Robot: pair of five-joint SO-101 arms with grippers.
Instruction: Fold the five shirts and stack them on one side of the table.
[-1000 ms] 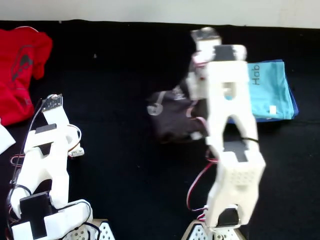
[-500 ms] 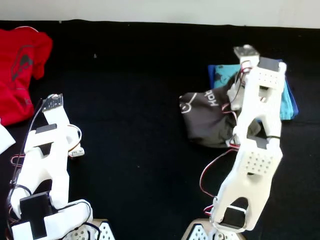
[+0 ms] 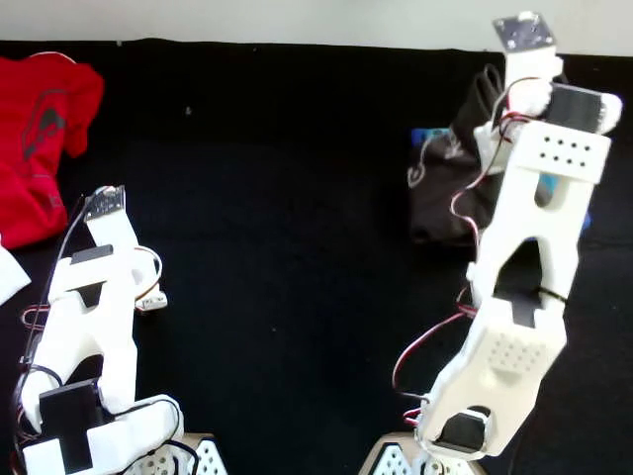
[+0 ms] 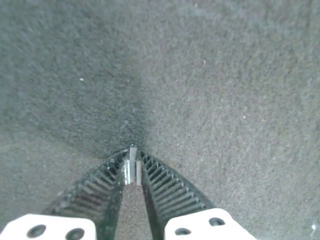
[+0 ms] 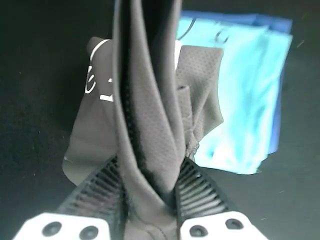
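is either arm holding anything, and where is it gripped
The right end effector pinches the dark grey shirt by a bunched fold of fabric. The left end effector is shut on nothing.

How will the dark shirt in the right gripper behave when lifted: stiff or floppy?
Probably floppy: the dark shirt hangs in folds from the right gripper, its lower part draped over the turquoise shirt. Likely light, since one pinch carries it. Folds may slump on release.
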